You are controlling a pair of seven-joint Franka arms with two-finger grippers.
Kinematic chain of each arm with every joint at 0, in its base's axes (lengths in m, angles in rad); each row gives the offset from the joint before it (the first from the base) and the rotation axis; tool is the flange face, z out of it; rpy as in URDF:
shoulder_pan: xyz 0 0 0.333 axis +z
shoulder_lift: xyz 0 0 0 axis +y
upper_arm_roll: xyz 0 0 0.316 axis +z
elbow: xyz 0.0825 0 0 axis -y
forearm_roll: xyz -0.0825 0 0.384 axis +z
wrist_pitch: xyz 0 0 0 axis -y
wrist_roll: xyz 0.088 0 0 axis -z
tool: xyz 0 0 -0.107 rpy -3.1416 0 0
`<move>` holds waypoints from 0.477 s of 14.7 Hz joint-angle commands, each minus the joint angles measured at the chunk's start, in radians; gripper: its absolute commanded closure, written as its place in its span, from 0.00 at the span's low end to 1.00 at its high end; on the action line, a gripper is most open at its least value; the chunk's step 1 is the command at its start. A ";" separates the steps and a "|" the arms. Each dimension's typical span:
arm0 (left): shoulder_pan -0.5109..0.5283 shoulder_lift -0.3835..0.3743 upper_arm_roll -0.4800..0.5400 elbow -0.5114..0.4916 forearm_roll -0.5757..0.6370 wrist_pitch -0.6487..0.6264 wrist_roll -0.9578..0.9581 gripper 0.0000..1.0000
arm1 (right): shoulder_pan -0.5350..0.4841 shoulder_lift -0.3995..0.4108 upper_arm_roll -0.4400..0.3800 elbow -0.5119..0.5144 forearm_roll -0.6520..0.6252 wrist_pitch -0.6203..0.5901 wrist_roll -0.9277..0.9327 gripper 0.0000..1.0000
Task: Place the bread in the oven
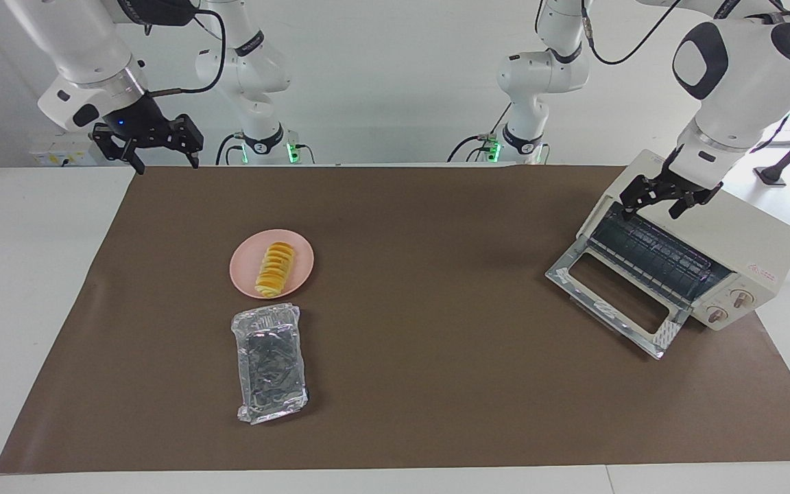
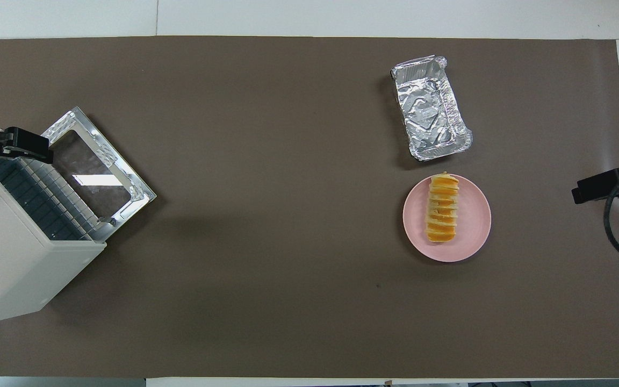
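The bread (image 1: 275, 269), a ridged yellow-orange loaf, lies on a round pink plate (image 1: 302, 252) toward the right arm's end of the table; it also shows in the overhead view (image 2: 443, 208). The cream-white oven (image 1: 745, 240) stands at the left arm's end with its glass door (image 1: 618, 296) dropped open and the dark rack showing. It also shows in the overhead view (image 2: 14, 269). My left gripper (image 1: 654, 206) is open and empty just over the oven's top front edge. My right gripper (image 1: 164, 159) is open and empty, raised over the mat's edge at the right arm's end.
A crinkled silver foil tray (image 1: 271, 362) lies empty beside the plate, farther from the robots. A brown mat (image 1: 436, 357) covers the table. The open oven door juts out onto the mat.
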 commanded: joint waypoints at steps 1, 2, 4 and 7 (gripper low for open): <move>-0.003 -0.010 0.004 -0.005 0.014 -0.002 0.004 0.00 | -0.017 -0.019 0.011 -0.021 -0.010 0.003 -0.006 0.00; -0.003 -0.010 0.004 -0.005 0.014 -0.002 0.004 0.00 | -0.017 -0.019 0.011 -0.021 -0.010 0.003 -0.007 0.00; -0.003 -0.010 0.004 -0.005 0.014 -0.002 0.004 0.00 | -0.017 -0.019 0.011 -0.021 -0.010 0.003 -0.015 0.00; -0.003 -0.010 0.004 -0.005 0.014 -0.002 0.004 0.00 | -0.015 -0.021 0.011 -0.022 -0.010 0.004 -0.012 0.00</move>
